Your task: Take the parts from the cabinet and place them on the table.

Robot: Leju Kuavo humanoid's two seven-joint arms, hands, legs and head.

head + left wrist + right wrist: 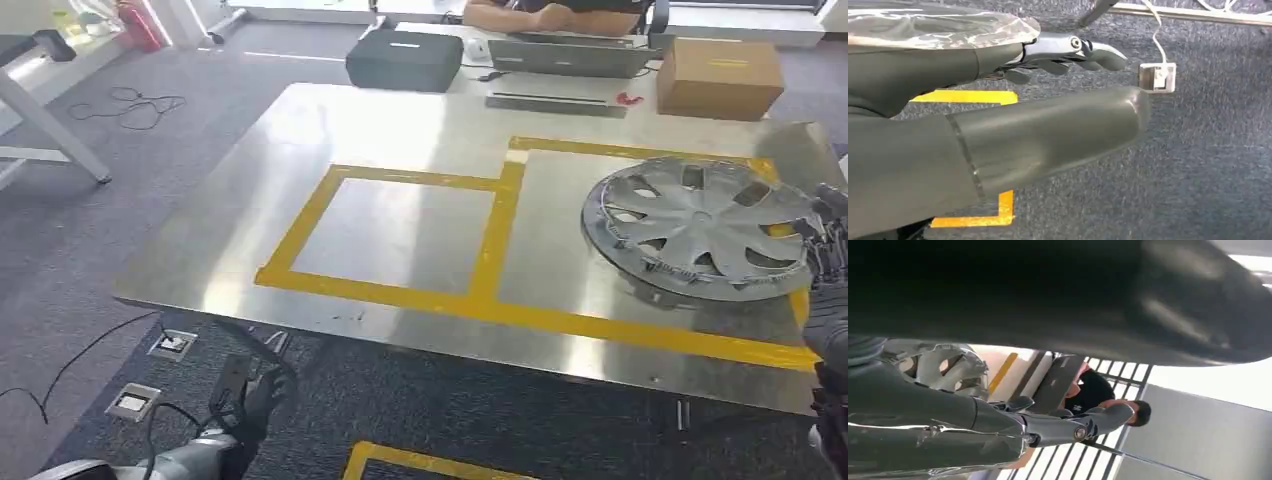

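Head view: right hand [828,265] at the frame's right edge, its dark fingers [815,250] against the rim of the hubcap [700,228]; whether they clamp the rim or merely touch it cannot be told. Right wrist view: the same fingers [1068,422] extended and somewhat apart, the grey spoked hubcap [943,367] just beside the hand [998,415], contact hidden by the thick thumb. The hubcap lies tilted on the steel table [400,130], one edge raised, inside the right-hand field of the yellow tape [495,240], overlapping the tape at its far right side. Left hand [250,405] hangs low beside the table's near edge, over dark carpet [500,420]; left wrist view shows its fingers [1088,52] stretched out, slightly apart, holding nothing. Below that hand, floor sockets [172,345] and black cables [60,370] lie on the carpet, with a yellow floor marking [420,462] nearer the robot. Beyond the table: a dark case [405,58], a cardboard box [720,75], a laptop [570,55] and a seated person [550,15] with arms folded on the desk.
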